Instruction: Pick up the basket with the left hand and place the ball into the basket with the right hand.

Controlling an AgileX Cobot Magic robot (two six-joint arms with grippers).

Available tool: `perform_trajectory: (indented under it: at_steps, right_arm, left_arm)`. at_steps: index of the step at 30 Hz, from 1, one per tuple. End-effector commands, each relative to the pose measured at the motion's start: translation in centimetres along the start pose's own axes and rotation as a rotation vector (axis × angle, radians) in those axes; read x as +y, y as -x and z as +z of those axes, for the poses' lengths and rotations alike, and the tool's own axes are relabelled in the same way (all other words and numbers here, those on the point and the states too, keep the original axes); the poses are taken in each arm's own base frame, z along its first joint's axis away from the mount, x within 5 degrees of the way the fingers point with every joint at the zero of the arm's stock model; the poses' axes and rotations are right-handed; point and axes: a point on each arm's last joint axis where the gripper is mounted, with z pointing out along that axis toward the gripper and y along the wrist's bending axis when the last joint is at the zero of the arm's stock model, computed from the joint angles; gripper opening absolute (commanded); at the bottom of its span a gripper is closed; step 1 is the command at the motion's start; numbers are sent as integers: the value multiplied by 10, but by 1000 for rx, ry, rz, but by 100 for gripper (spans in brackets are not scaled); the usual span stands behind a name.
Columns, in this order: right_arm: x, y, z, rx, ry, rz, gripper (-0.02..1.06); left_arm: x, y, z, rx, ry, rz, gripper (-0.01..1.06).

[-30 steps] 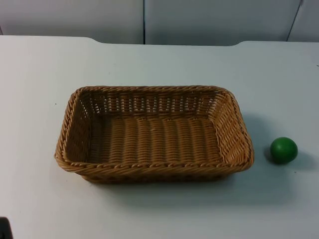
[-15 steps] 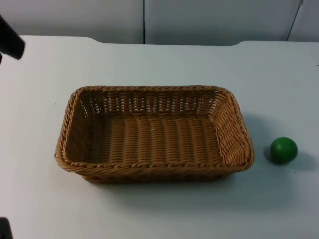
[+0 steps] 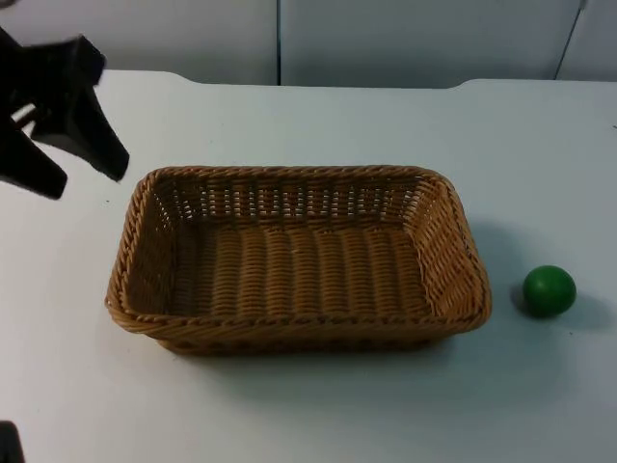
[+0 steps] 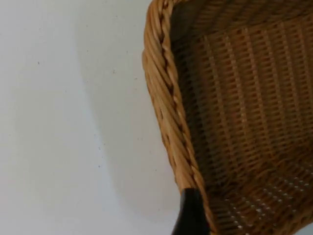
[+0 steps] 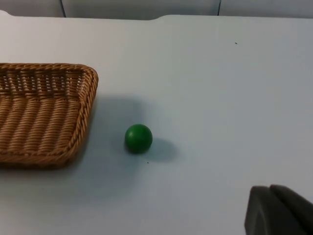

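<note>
White surface [image 3: 318, 405] carries my wicker basket [image 3: 294, 258], flat and not yet lifted; my left tool [image 3: 82, 174], fingers partly open, hovers beside its left rim. My right tool waits; it is shut and empty. The green ball [image 3: 549, 290] lies right of the basket. No writing anywhere.

Left hand [image 3: 82, 178] aloft, fingers partly open

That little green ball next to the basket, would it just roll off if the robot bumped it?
Probably yes: the green ball looks smooth and round, and it sits free on the flat white table, apart from the basket. Its surface seems glossy, so it may slip in a pinch that is off-centre. It looks small and likely light.
</note>
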Motion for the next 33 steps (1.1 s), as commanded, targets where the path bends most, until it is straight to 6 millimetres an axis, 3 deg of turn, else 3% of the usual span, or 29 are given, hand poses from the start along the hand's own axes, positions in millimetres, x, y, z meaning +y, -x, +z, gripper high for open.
perform_trajectory:
  at_steps: [1, 4, 17, 25, 28, 29, 30, 33]
  right_arm:
    - [0, -1, 1, -5, -2, -4, 0]
    - [0, -1, 1, -5, -2, -4, 0]
    - [0, -1, 1, -5, -2, -4, 0]
    - [0, -1, 1, -5, -2, -4, 0]
    - [0, -1, 1, -5, -2, -4, 0]
    - [0, -1, 1, -5, -2, -4, 0]
    - [0, -1, 1, -5, -2, -4, 0]
    - [0, -1, 1, -5, -2, -4, 0]
  left_arm:
    - [0, 4, 11, -8, 26, 18, 61]
    - [8, 5, 30, 25, 33, -5, 61]
    - [23, 17, 62, 68, 37, -34, 61]
    - [42, 9, 95, 124, 58, -85, 59]
    - [47, 4, 108, 149, 45, -128, 42]
    - [48, 4, 110, 144, 47, -135, 28]
    - [48, 4, 110, 144, 47, -135, 28]
    - [48, 5, 110, 137, 49, -136, 0]
